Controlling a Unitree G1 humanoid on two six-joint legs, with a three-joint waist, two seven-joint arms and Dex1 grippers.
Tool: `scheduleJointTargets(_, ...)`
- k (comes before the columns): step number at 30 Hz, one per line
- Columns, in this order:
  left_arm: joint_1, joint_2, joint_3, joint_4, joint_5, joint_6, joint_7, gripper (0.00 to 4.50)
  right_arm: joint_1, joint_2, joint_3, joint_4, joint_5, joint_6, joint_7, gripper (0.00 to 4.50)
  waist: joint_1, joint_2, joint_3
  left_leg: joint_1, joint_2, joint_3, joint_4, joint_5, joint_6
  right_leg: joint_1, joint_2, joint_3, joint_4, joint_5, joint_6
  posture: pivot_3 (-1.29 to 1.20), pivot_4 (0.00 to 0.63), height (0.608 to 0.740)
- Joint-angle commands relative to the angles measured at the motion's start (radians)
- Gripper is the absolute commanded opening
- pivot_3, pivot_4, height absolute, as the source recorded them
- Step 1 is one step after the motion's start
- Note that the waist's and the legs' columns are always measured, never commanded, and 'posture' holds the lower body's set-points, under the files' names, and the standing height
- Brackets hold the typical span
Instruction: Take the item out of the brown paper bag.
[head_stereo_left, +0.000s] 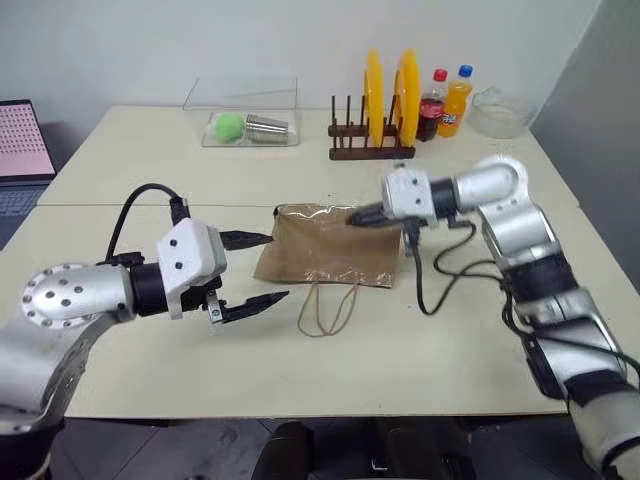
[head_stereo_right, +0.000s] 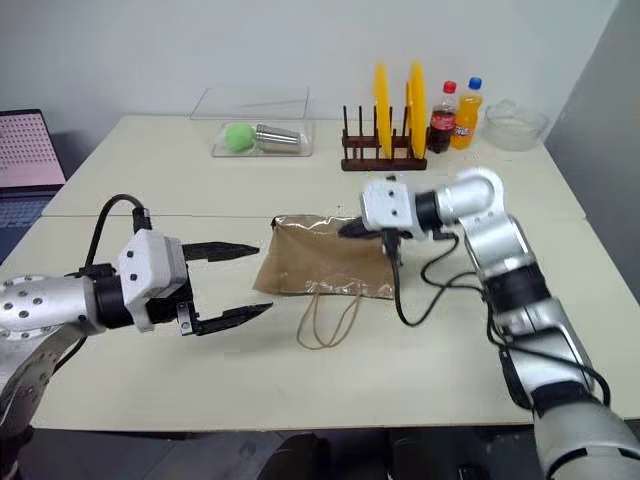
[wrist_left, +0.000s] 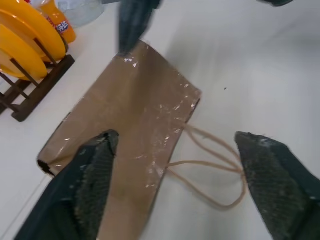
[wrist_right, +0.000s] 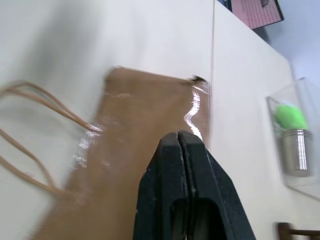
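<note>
Left gripper (head_stereo_left: 255, 270) nearest, fingers spread wide, holding nothing, hovering over the table just left of the bag. Brown paper bag (head_stereo_left: 330, 248) lies flat mid-table, handles toward the front edge. Right gripper (head_stereo_left: 358, 216) closed tight, tips over the bag's far edge. Plate rack (head_stereo_left: 372, 150) at back edge.

Left end effector (head_stereo_left: 252, 273) points toward the right one, fingers spread wide apart. Right end effector (head_stereo_left: 362, 215) points toward the left one, angled slightly downward, fingers pressed together.

A clear box (head_stereo_left: 242, 112) with a green ball (head_stereo_left: 229, 125) sits beside a rack (head_stereo_left: 370, 151) of yellow plates (head_stereo_left: 374, 98).
</note>
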Motion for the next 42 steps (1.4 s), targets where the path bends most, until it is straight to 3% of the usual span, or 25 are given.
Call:
scheduleJointTargets(1,-0.034,0.028,-0.088,0.131,0.145,-0.280,-0.131,4.45,0.138,-0.056,-0.050,-0.305,0.087,0.239,-0.058,0.00,0.006,0.000,0.000,0.000,0.000,0.000,0.000,0.000,0.000,0.000,0.000,0.000,0.000,0.000,0.000,0.00,0.150,0.740)
scheduleJointTargets(10,-0.258,-0.097,-0.334,0.479,0.357,-0.779,-0.265,4.45,0.585,-0.117,-0.116,-0.794,0.230,0.649,-0.285,0.00,0.012,0.000,0.000,-0.001,0.000,0.000,0.001,0.000,0.000,0.001,0.000,-0.001,-0.002,-0.004,0.005,0.00,0.150,0.740)
scheduleJointTargets(18,-0.447,-0.241,-0.405,0.741,0.407,-0.957,-0.245,4.45,0.708,-0.082,-0.149,-0.918,0.261,0.740,-0.491,0.00,0.007,-0.001,0.000,-0.001,0.001,0.000,0.002,0.000,0.001,0.001,0.001,-0.001,-0.001,-0.003,0.007,0.00,0.150,0.740)
scheduleJointTargets(22,-0.491,-0.242,-0.425,0.819,0.404,-1.024,-0.283,4.50,0.727,-0.101,-0.173,-0.936,0.286,0.745,-0.525,0.95,0.006,-0.001,0.000,-0.001,0.001,0.000,0.001,0.000,0.001,0.001,0.001,-0.001,-0.001,-0.004,0.007,0.00,0.150,0.740)
scheduleJointTargets(29,-0.554,-0.301,-0.478,0.898,0.446,-1.115,-0.275,4.50,0.707,-0.166,-0.183,-0.971,0.340,0.785,-0.541,3.41,0.009,-0.001,-0.001,-0.001,0.000,-0.001,0.002,0.000,0.001,0.001,0.001,-0.002,-0.002,-0.004,0.007,0.00,0.150,0.740)
scheduleJointTargets(36,-0.600,-0.362,-0.529,0.960,0.507,-1.183,-0.241,4.50,0.725,-0.191,-0.158,-0.978,0.346,0.776,-0.577,3.41,0.006,-0.001,-0.001,-0.001,0.000,0.000,0.002,0.000,0.001,0.001,0.001,-0.002,-0.002,-0.003,0.007,0.00,0.150,0.740)
scheduleJointTargets(39,-0.593,-0.368,-0.556,0.964,0.496,-1.187,-0.262,3.93,0.734,-0.201,-0.153,-0.976,0.342,0.764,-0.587,3.46,0.006,-0.001,-0.001,-0.001,0.000,-0.001,0.002,0.000,0.001,0.001,0.001,-0.002,-0.001,-0.003,0.007,0.00,0.150,0.740)
scheduleJointTargets(42,-0.588,-0.368,-0.564,0.973,0.493,-1.182,-0.263,2.97,0.744,-0.213,-0.150,-0.972,0.339,0.748,-0.593,3.46,0.006,-0.001,-0.001,-0.001,0.000,-0.001,0.002,0.000,0.001,0.002,0.001,-0.002,-0.001,-0.003,0.007,0.00,0.150,0.740)
